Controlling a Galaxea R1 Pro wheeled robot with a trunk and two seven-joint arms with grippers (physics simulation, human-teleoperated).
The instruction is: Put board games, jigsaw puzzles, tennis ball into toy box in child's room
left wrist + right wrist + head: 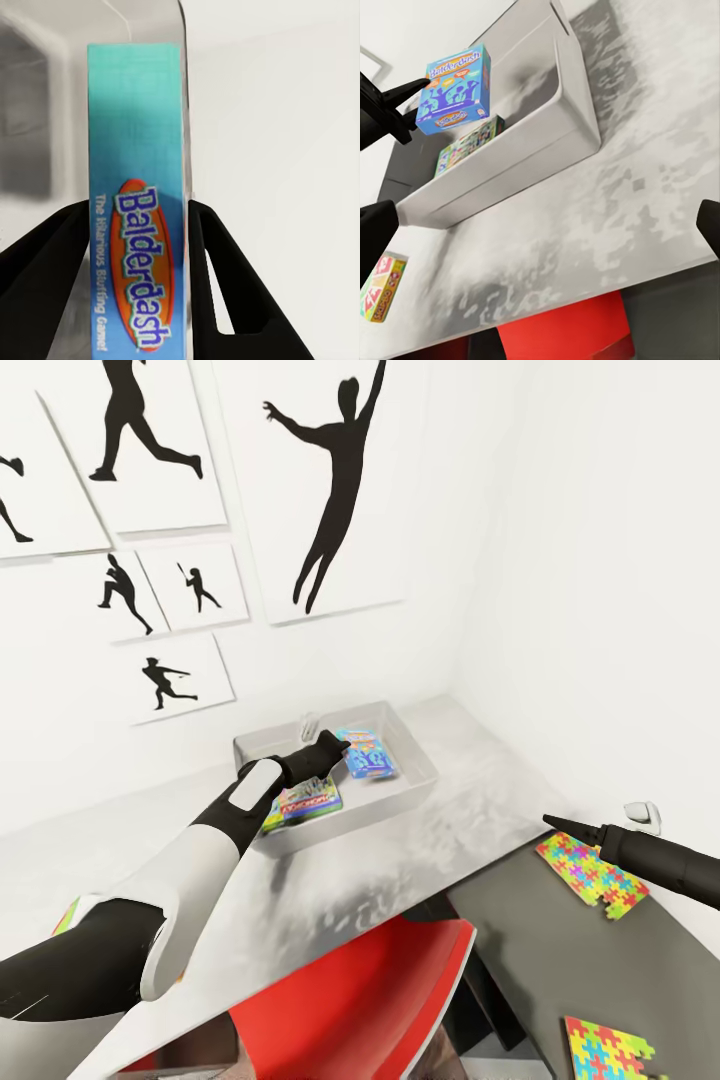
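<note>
My left gripper (335,745) is shut on the smaller blue board game (368,753), holding it just over the inside of the light-grey toy box (425,780). Its black fingers (225,270) press both sides of the "Balderdash" box (139,150). The green-edged Monopoly game (305,800) lies flat in the toy box. A yellow-green-red board game (381,289) rests on the pale table (400,860) behind my left arm. Two jigsaw puzzles (590,875) (605,1050) lie on the dark-grey section. My right gripper (552,821) hovers open near the farther puzzle. The tennis ball and the bed are out of view.
A red chair (340,980) stands tucked under the table's front edge. White walls with black silhouette pictures (335,490) close in behind and to the right of the toy box. A small white object (642,815) sits by the right wall.
</note>
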